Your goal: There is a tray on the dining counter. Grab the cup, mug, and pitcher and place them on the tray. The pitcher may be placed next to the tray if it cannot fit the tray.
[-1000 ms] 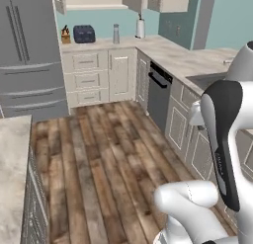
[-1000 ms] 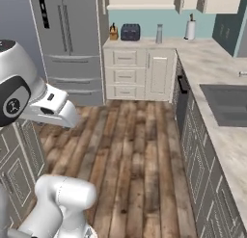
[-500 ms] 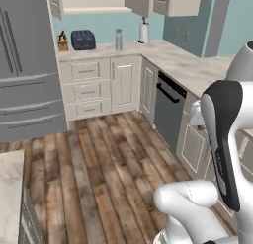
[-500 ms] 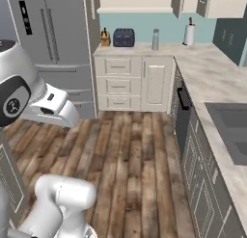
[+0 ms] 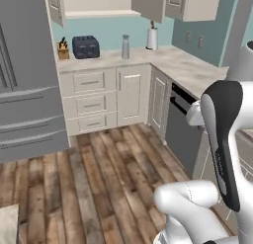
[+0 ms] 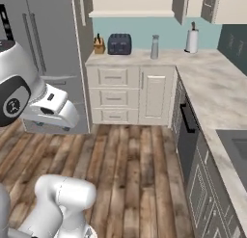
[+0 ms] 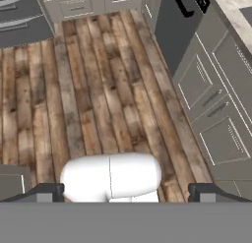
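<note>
A tall slim grey pitcher [image 5: 125, 46] with a silvery lid stands upright on the back counter, between the dark toaster and the paper-towel roll; the right base view shows the pitcher [image 6: 154, 46] too. My gripper [image 7: 126, 194] hangs high over the wooden floor, far from the pitcher. Its two dark fingertips [image 7: 47, 192] stand wide apart, open, with nothing between them. The tray, the cup and the mug are out of view. I cannot tell which counter is the dining counter.
A grey fridge [image 5: 24, 90] fills the left. Toaster [image 6: 119, 44], knife block [image 6: 99, 44] and paper-towel roll [image 6: 192, 41] sit on the back counter. A dishwasher [image 5: 180, 127] and a counter with a sunken sink [image 6: 236, 145] run along the right. Open wood floor [image 6: 130, 169] lies ahead.
The whole scene has shifted: the base has driven towards the back counter, which now looks nearer and larger. The marble counter at the near left has nearly slid out. The gripper stays open.
</note>
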